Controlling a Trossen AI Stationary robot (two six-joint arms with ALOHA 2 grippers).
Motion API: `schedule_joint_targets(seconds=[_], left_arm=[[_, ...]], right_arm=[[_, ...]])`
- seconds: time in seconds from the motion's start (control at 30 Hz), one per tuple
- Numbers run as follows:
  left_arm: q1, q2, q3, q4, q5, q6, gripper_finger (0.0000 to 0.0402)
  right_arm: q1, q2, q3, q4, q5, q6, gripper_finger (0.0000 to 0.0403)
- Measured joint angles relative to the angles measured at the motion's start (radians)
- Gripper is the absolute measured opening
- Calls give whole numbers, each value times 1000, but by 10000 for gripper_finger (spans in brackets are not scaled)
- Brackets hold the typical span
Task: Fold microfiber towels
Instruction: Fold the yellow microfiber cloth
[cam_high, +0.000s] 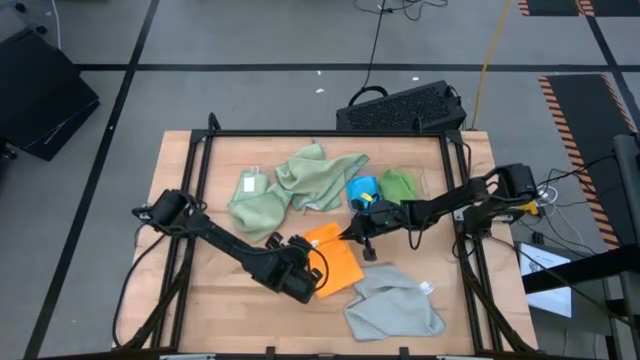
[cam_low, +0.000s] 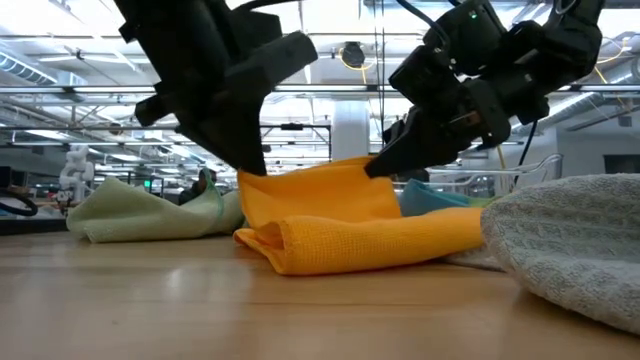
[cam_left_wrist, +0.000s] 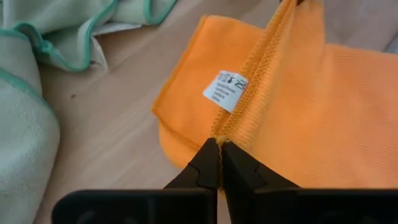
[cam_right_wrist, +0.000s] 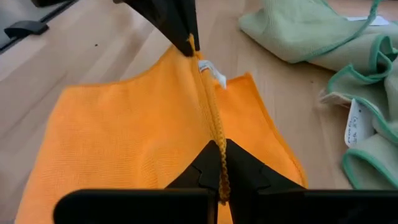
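Both hands pinch one hem of the square orange microfiber towel (cam_high: 332, 262), left hand (cam_left_wrist: 219, 163) at its seven o'clock end, right hand (cam_right_wrist: 220, 167) at one o'clock, jaws clamped on fabric, likely stretching that edge taut for a fold; it drapes at the wooden table's (cam_high: 215, 300) centre; grey cloth (cam_high: 393, 305) lies at five o'clock.
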Motion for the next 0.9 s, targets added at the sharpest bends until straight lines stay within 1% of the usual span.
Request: schedule_joint_targets(seconds=[0.07,0.17,0.3,0.37,0.57,0.67,0.8,0.9], left_arm=[[4,0,0,6,-4,18,16],[14,0,-2,8,-3,26,9],[21,0,-3,7,1,26,5],[22,0,-3,5,3,21,17],[22,0,-3,-34,5,-26,84],[22,-6,-3,-43,5,-21,108],[22,-50,13,-33,-11,7,121],[4,-76,22,83,-71,105,121]], right_arm=[[0,-9,0,-9,17,-11,9],[0,-14,0,0,49,-38,10],[0,-13,0,-6,53,-50,23],[0,-13,0,-7,53,-49,35],[0,-12,0,14,59,-43,80],[1,-30,0,18,70,-27,101],[15,-91,0,-14,146,-29,125],[32,-158,0,-67,184,-44,138]])
